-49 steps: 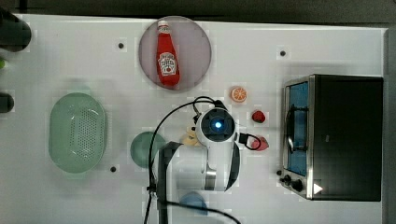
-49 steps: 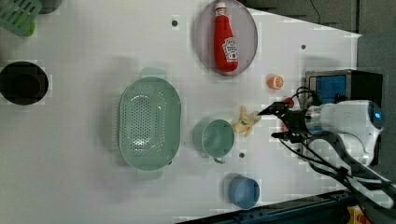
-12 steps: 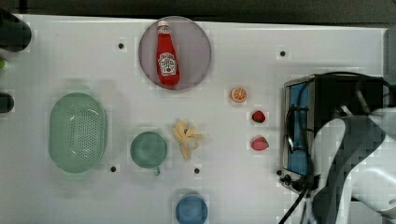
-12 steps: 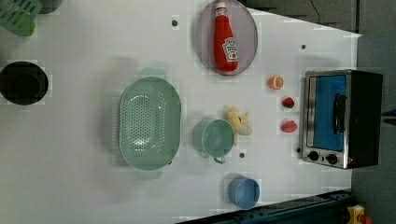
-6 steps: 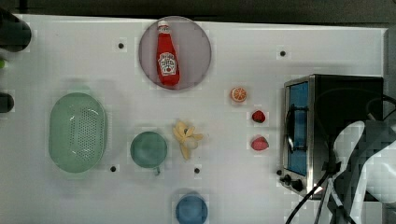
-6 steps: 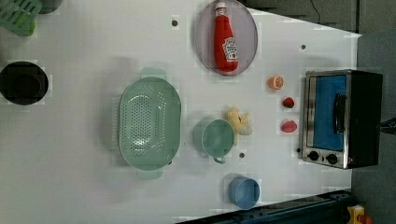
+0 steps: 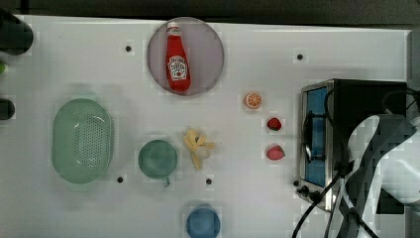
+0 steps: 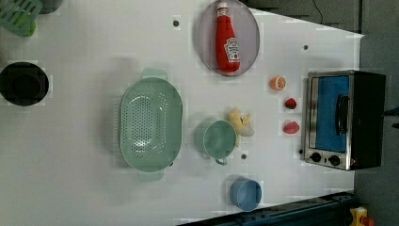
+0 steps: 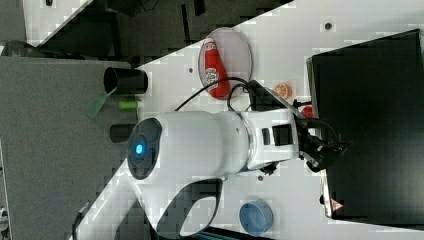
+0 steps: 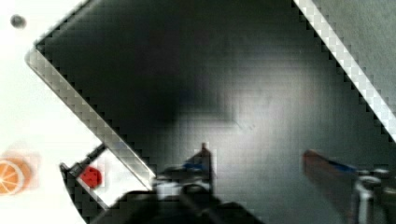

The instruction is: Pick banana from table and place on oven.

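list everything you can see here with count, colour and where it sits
banana: 1, pale yellow, on table beside green cup
table: 1, white
oven: 1, black top, silver front, top view's right
ketchup bottle: 1, red, lying on plate
plate: 1, grey-purple
orange slice: 1, orange, left of oven in top view
strawberries: 2, red, before oven door
green cup: 1
colander: 1, pale green, top view's left
blue cup: 1, near table edge
black cups: 2
arm: 1, white, reaching over oven
tool: 1, open, empty, above oven top

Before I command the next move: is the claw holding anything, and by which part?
Nothing. The claw is open and empty above the oven; the banana lies on the table.
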Available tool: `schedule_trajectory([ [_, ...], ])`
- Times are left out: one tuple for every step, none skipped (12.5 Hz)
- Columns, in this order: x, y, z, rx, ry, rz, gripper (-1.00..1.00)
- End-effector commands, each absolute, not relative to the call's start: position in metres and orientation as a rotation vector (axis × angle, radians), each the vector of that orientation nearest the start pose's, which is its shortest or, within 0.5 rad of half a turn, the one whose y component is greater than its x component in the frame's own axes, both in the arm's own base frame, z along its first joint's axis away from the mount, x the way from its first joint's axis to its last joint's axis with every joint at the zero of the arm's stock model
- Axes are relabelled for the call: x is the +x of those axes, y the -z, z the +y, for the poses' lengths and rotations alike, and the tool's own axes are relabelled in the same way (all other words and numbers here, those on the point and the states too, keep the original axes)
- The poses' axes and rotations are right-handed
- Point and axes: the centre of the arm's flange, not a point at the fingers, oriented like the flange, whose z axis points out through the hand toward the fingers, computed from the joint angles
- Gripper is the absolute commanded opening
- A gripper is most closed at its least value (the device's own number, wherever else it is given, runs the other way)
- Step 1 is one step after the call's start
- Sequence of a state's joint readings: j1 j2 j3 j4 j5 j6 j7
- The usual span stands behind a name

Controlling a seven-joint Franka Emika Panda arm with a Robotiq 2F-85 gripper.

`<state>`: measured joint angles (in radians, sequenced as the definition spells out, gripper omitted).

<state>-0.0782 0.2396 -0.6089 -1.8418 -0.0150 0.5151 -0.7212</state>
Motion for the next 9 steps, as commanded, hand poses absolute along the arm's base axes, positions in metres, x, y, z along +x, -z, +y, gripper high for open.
schedule_trajectory([
  [0.484, -0.434, -0.373, -3.091, -0.030, 1.074, 1.00],
  [0.488, -0.434, -0.366, -3.088, -0.059, 1.051, 1.00],
  [0.496, -0.437, -0.352, -3.089, -0.072, 1.009, 1.00],
  [0.508, -0.446, -0.334, -3.095, -0.067, 0.951, 1.00],
  [0.523, -0.458, -0.308, -3.102, -0.039, 0.877, 1.00],
  [0.539, -0.472, -0.278, -3.093, 0.011, 0.831, 1.00],
  [0.552, -0.483, -0.247, -3.059, 0.056, 0.842, 1.00],
  [0.561, -0.491, -0.218, -3.018, 0.080, 0.904, 1.00],
  [0.567, -0.498, -0.189, -2.982, 0.079, 0.969, 1.00],
])
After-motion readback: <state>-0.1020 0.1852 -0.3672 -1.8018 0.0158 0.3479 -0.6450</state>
